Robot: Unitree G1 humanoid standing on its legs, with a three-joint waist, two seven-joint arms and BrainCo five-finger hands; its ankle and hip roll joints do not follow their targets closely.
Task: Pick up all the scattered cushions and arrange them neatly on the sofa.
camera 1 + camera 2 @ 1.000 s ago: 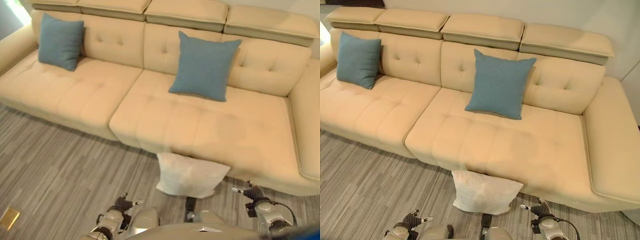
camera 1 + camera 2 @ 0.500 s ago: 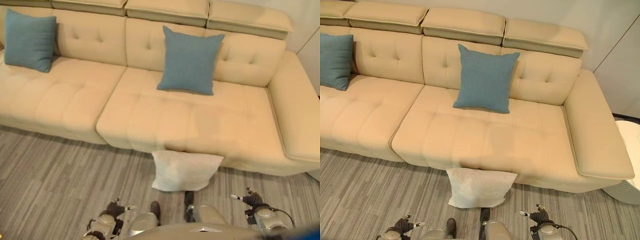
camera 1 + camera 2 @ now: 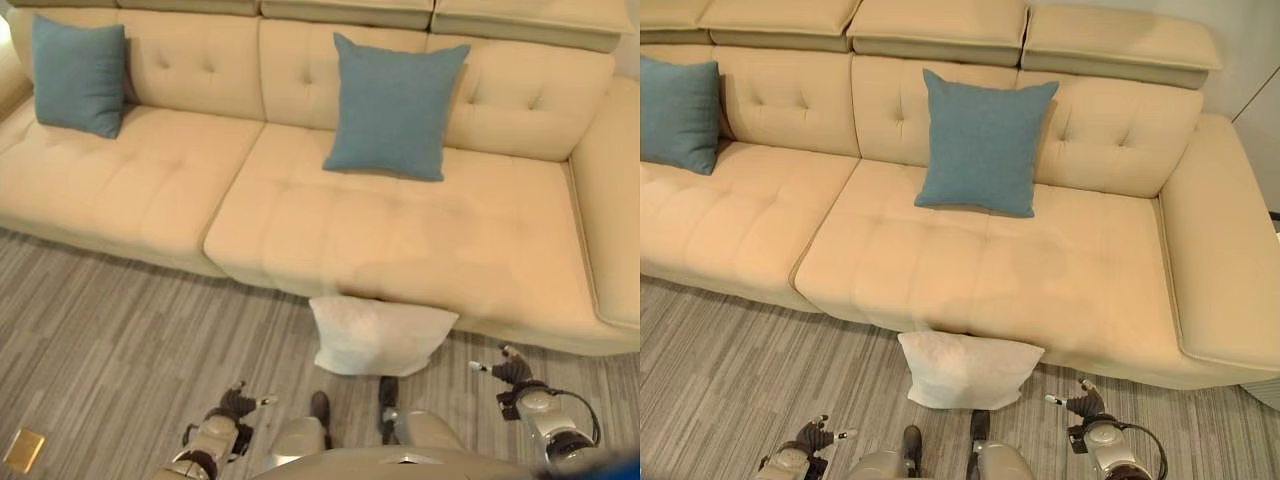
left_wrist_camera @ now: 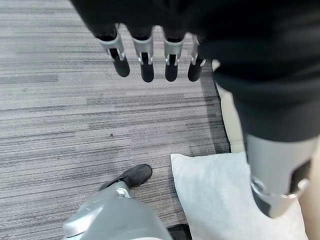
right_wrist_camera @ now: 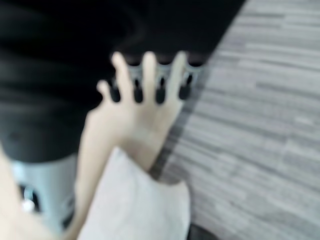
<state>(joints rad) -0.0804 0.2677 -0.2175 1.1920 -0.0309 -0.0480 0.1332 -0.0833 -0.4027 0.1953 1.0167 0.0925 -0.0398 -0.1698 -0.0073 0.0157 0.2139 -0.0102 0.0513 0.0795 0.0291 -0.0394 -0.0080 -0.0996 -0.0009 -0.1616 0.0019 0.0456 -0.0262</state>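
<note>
white cushion [image 3: 380,335] on floor against sofa [image 3: 300,230], between both open robot hands

Grey striped carpet [image 3: 110,320]; brass floor plate [image 3: 22,450]

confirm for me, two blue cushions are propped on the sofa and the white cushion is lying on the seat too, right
Not quite. The two blue cushions, left blue cushion and middle blue cushion, do lean against the back of the sofa, but the white cushion is not on the seat. It lies on the floor against the sofa's front edge, as the left eye view shows.
</note>
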